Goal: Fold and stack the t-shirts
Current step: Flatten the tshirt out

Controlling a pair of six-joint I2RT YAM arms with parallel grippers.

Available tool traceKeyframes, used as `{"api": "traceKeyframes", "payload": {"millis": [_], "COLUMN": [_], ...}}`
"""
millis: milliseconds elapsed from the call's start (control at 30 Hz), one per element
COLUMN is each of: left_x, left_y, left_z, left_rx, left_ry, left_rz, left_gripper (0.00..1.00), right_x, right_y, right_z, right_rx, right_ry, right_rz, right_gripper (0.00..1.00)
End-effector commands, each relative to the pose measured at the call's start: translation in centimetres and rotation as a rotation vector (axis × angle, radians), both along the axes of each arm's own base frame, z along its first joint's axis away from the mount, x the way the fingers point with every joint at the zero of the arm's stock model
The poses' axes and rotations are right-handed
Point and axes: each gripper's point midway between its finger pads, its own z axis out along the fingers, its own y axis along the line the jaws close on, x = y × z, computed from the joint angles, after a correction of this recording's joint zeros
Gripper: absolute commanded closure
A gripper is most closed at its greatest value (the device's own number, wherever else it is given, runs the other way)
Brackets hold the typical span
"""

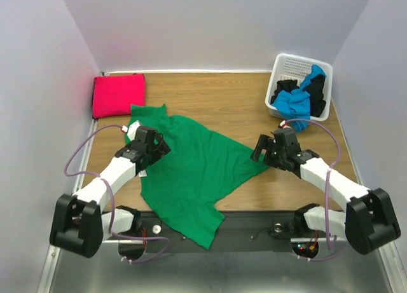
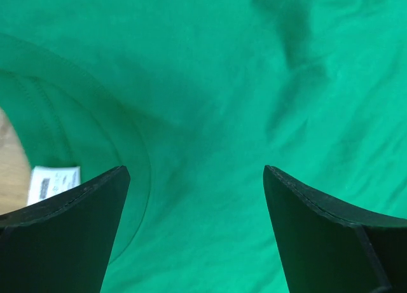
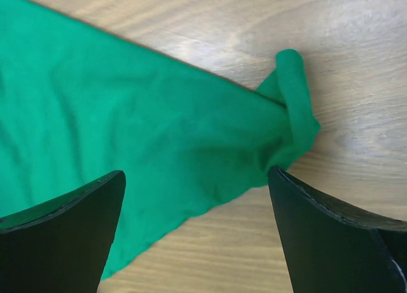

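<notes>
the red shirt (image 1: pixel 118 95) lies folded at eleven o'clock, the green shirt (image 1: pixel 191 172) sprawls unfolded at centre beneath the left gripper (image 2: pixel 197 197) and right gripper (image 3: pixel 197 204) (both spread wide, holding nothing), and the blue shirt (image 1: pixel 296 104) and black shirt (image 1: pixel 285 88) wait in the basket (image 1: pixel 289 65) at one o'clock.

- A green t-shirt (image 3: pixel 127 128) lies spread on the pale wood-grain bench (image 3: pixel 356 64), covering the left and middle of the view
- The cloth narrows toward the right, where its tip is rolled over into a small tube resting on bare wood
- Soft creases run across the fabric, and its upper edge runs straight and slanting
- The right gripper (image 3: pixel 196 173) hangs above this narrow end, its black jaws spread wide, one at each lower corner, holding nothing
</notes>
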Motion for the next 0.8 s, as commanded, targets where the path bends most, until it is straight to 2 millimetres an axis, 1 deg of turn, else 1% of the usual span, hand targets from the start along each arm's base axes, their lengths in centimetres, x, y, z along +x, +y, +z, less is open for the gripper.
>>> {"api": "traceKeyframes", "payload": {"millis": [0, 33, 67, 133, 167, 233, 267, 300, 333, 367, 433, 467, 533, 567, 600, 633, 667, 700, 733, 767], "left_x": [2.5, 2.7, 3.3, 4.1, 5.0, 6.0, 7.8, 8.2, 9.0, 10.7, 12.5, 14.4, 16.3, 18.0, 18.8, 20.7, 20.0, 21.9, 22.6, 24.4], "left_y": [-1.3, -1.6, -2.1, -2.4, -2.7, -3.2, -4.0, -4.3, -4.6, -5.4, -6.4, -7.8, -9.5, -10.9, -11.7, -12.5, -12.5, -13.7, -14.0, -15.0], "left_z": [-0.5, -1.2, -2.3, -3.4, -4.4, -5.3, -4.4, -5.9, -6.0, -6.3, -6.4, -6.2, -5.9, -5.6, -5.4, -3.5, -4.9, -3.8, -3.3, -1.8], "left_rx": [-0.036, -0.032, -0.029, -0.011, 0.000, 0.017, 0.009, 0.021, 0.030, 0.030, 0.036, 0.035, 0.044, 0.056, 0.069, 0.088, 0.109, 0.112, 0.112, 0.094], "left_ry": [-0.053, -0.037, -0.004, 0.030, 0.057, 0.087, 0.066, 0.104, 0.105, 0.111, 0.108, 0.096, 0.085, 0.078, 0.073, 0.037, 0.074, 0.031, 0.016, -0.028], "left_rz": [-0.013, -0.030, -0.045, -0.058, -0.061, -0.091, -0.107, -0.118, -0.138, -0.153, -0.185, -0.208, -0.255, -0.277, -0.292, -0.298, -0.310, -0.327, -0.333, -0.345], "left_gripper": [0.01, 0.01, 0.01, 0.01, 0.01, 0.01, 0.01, 0.01, 0.01, 0.01, 0.02, 0.01, 0.01, 0.01, 0.01, 0.01, 0.01, 0.01, 0.01, 0.01], "right_x": [1.5, 1.7, 1.6, 1.4, 1.0, 0.4, 0.1, -0.6, -0.9, -1.2, -2.0, -2.3, -2.7, -2.7, -2.8, -2.7, -2.6, -2.6, -2.4, -2.2], "right_y": [0.2, 0.1, -0.2, -0.6, -0.8, -0.8, -0.9, -1.0, -1.0, -1.0, -0.8, -0.9, -1.1, -1.1, -1.3, -1.2, -1.1, -1.0, -0.9, -0.8], "right_z": [-0.9, -0.9, -1.5, -2.1, -2.6, -3.2, -3.3, -3.8, -3.8, -3.9, -4.2, -4.3, -4.4, -4.4, -4.4, -4.2, -4.1, -3.9, -3.5, -3.3], "right_rx": [0.008, 0.009, -0.007, -0.020, -0.022, -0.013, -0.008, 0.005, 0.017, 0.023, 0.051, 0.055, 0.050, 0.054, 0.050, 0.059, 0.058, 0.060, 0.065, 0.068], "right_ry": [-0.037, -0.043, -0.030, -0.018, -0.002, 0.014, 0.018, 0.028, 0.031, 0.035, 0.042, 0.044, 0.037, 0.033, 0.030, 0.025, 0.020, 0.017, 0.008, 0.002], "right_rz": [-0.025, -0.034, -0.049, -0.068, -0.078, -0.085, -0.091, -0.108, -0.110, -0.112, -0.112, -0.113, -0.111, -0.113, -0.117, -0.119, -0.116, -0.109, -0.100, -0.098], "right_gripper": [0.00, 0.00, 0.00, 0.00, 0.00, 0.00, 0.00, 0.00, 0.00, 0.00, 0.00, 0.00, 0.00, 0.00, 0.00, 0.00, 0.00, 0.00, 0.00, 0.00]}}
